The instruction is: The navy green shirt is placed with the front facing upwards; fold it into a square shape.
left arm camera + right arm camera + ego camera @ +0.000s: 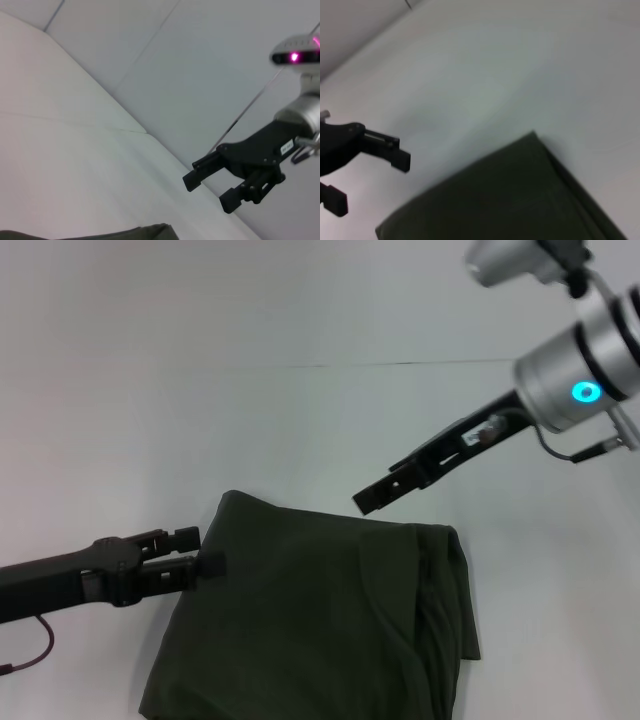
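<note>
The navy green shirt lies folded into a rough rectangle on the white table at the near centre, plain green side up, with bunched folds along its right edge. No lettering shows. My left gripper is open and empty at the shirt's left edge, near its far left corner. My right gripper is open and empty, hovering just above the shirt's far edge. The shirt also shows in the right wrist view and as a sliver in the left wrist view. That view also shows the right gripper with its jaws apart.
The white table stretches around the shirt, with a thin seam line across the far part. The right arm's silver wrist with a blue light hangs at the upper right.
</note>
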Action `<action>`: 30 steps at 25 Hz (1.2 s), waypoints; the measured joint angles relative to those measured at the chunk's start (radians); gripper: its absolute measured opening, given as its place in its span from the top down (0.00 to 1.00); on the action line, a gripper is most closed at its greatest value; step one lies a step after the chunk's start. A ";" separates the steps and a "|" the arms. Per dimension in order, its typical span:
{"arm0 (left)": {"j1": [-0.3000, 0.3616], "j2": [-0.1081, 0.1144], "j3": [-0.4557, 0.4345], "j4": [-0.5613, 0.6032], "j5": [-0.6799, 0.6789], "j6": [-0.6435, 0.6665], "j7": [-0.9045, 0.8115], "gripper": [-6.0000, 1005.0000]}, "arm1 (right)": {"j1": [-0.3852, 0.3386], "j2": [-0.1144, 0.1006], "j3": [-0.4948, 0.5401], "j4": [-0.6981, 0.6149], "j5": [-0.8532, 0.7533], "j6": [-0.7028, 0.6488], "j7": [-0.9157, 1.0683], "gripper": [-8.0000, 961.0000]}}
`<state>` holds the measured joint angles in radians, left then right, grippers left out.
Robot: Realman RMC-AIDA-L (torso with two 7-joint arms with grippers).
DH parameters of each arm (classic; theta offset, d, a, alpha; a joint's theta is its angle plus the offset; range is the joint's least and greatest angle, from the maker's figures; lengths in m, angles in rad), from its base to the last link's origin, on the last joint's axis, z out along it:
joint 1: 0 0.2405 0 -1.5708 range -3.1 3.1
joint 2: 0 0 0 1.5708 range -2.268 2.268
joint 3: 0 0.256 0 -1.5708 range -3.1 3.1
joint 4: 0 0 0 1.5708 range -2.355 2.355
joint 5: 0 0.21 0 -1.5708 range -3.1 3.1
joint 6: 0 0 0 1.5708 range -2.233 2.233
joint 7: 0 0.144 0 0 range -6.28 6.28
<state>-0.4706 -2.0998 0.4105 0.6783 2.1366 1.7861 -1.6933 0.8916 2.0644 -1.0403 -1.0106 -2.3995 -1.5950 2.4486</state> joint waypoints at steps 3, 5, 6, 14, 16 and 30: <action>0.010 -0.006 -0.002 -0.003 0.000 -0.018 0.030 0.12 | 0.076 0.020 -0.009 0.005 -0.094 -0.031 0.024 0.13; 0.012 -0.006 -0.002 -0.005 0.003 -0.034 0.036 0.12 | 0.114 0.028 -0.029 0.028 -0.132 -0.034 0.033 0.13; 0.014 -0.007 -0.002 -0.005 0.003 -0.038 0.039 0.12 | 0.131 0.029 -0.049 0.048 -0.141 -0.028 0.044 0.13; 0.018 -0.010 -0.003 -0.006 -0.006 -0.046 0.045 0.12 | 0.154 0.034 -0.198 0.112 -0.092 0.044 0.057 0.13; 0.019 -0.011 -0.003 -0.007 -0.008 -0.057 0.045 0.12 | 0.155 0.033 -0.229 0.145 -0.058 0.076 0.055 0.13; 0.012 -0.006 -0.003 0.008 0.001 -0.082 0.037 0.12 | 0.187 0.035 -0.295 0.241 -0.022 0.167 0.061 0.13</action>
<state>-0.4587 -2.1059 0.4080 0.6861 2.1373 1.7038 -1.6560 1.0789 2.0998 -1.3357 -0.7701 -2.4214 -1.4285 2.5094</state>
